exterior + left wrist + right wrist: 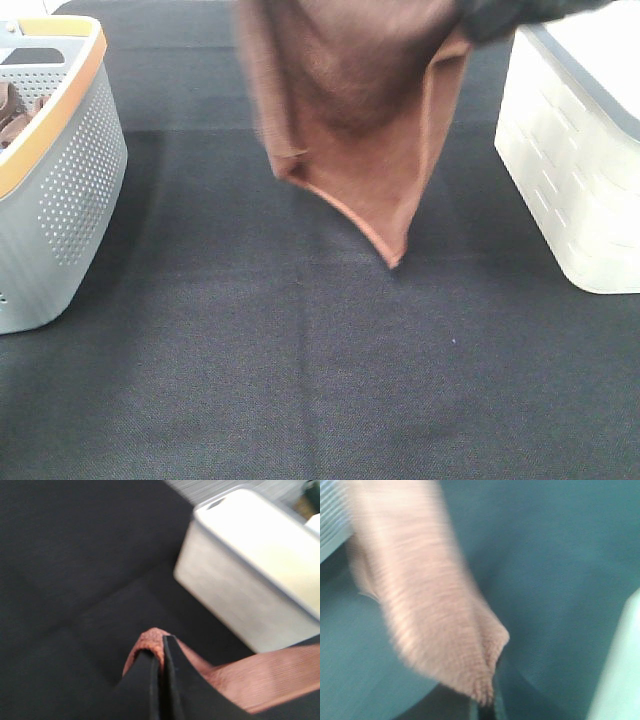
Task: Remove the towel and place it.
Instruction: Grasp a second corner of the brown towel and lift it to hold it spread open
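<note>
The rust-brown towel [350, 100] hangs in the air over the middle of the black table, folded lengthwise, its lowest corner a little above the cloth. My left gripper [161, 652] is shut on one edge of the towel [260, 675]; this gripper is above the top of the exterior high view. My right gripper [500, 18] shows as a dark shape at the towel's upper right. In the right wrist view, which is blurred, the towel [430, 605] is pinched in the right gripper [487, 707].
A grey perforated basket with an orange rim [70, 180] stands at the left edge and holds a bunched brown cloth [10, 110]. A white ribbed basket [570, 170] stands at the right and also shows in the left wrist view [240, 590]. The table is covered in black cloth [300, 380].
</note>
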Tool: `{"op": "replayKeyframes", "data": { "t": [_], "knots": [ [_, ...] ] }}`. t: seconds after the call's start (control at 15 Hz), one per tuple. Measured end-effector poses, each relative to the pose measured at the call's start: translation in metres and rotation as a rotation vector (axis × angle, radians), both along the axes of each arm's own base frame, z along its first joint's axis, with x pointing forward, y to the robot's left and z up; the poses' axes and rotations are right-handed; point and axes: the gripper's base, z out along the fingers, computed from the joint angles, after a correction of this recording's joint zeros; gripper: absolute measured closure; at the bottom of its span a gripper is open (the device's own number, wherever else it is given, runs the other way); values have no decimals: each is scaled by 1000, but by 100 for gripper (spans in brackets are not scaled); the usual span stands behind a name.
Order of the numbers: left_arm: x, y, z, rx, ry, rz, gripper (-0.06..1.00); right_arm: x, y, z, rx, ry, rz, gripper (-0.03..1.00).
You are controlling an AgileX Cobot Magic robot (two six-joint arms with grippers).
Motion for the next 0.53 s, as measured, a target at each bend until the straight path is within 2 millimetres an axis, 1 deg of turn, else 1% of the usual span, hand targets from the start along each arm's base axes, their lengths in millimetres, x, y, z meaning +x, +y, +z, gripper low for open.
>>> {"op": "replayKeyframes", "data": {
  "t": [0.07,0.13,0.27,0.53],
  "knots": [
    [2,3,-2,41,-9,23,94,2,-2,9,-1,-29,-30,97],
    [2,3,-2,41,-9,23,94,2,-2,9,-1,-29,-30,97],
    [4,8,-5,104,-23,57,94,6,-4,20,-6,-85,-52,97],
    [5,11,-6,128,-26,75,94,15,-2,24,2,-175,-56,97]
  ]
}}
